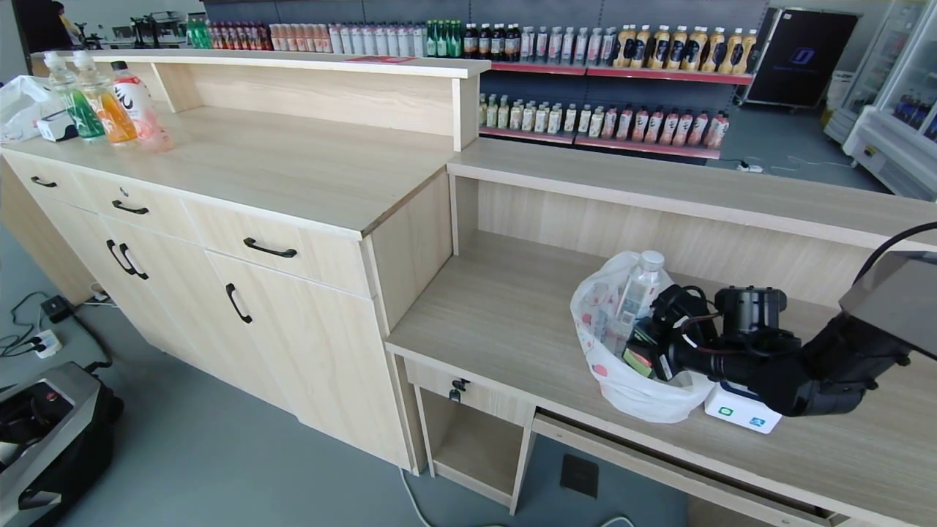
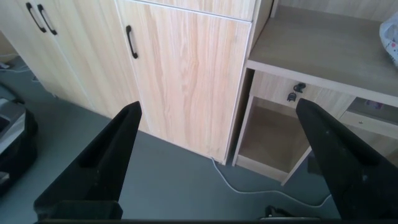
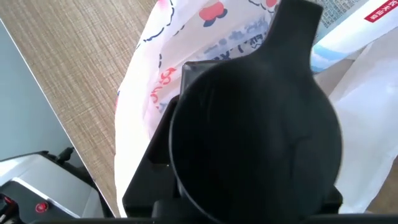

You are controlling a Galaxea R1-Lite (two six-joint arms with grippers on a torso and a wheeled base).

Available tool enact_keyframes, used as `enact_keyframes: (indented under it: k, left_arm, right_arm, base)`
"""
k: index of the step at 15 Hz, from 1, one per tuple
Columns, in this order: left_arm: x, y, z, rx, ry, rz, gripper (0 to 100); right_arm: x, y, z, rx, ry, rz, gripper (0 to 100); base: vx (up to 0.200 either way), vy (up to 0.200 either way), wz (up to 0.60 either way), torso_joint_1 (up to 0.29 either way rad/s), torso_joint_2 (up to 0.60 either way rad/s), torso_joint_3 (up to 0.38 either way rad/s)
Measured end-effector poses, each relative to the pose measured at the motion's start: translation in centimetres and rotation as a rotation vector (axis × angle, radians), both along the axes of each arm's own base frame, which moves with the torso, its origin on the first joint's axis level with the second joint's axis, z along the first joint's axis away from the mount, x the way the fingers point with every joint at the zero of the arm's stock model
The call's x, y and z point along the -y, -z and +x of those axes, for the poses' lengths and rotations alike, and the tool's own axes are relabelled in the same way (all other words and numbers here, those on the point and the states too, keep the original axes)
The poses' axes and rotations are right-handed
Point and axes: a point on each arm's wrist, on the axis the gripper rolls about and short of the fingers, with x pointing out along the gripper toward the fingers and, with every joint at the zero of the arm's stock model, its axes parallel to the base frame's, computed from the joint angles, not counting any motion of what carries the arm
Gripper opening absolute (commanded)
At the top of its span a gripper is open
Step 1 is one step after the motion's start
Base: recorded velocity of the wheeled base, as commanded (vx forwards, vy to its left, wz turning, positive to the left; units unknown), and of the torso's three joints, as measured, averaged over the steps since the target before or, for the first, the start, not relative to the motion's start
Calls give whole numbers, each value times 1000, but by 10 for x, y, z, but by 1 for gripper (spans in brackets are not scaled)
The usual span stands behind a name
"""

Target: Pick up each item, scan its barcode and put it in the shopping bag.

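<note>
A white shopping bag with red prints stands on the low desk. A clear bottle with a white cap stands upright inside it. My right gripper is at the bag's mouth, and a dark item with green and red marks is at its tip. In the right wrist view a black rounded shape hides much of the bag and the bottle's label. Three drink bottles stand on the high counter at far left. My left gripper hangs open over the floor, holding nothing.
A small white scanner box sits on the desk beside the bag. A wooden cabinet with black handles stands left of the desk. A crumpled white bag lies by the three bottles. Shelves of drinks line the back.
</note>
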Motion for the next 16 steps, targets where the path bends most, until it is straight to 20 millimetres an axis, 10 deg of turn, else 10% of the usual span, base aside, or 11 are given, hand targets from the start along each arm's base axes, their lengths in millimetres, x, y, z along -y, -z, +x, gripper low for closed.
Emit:
enact_keyframes:
  k: [16]
  left_arm:
    - [0, 0, 0, 0, 0, 0, 100]
  right_arm:
    - [0, 18, 8, -42, 18, 32, 0]
  base:
    - [0, 0, 0, 0, 0, 0]
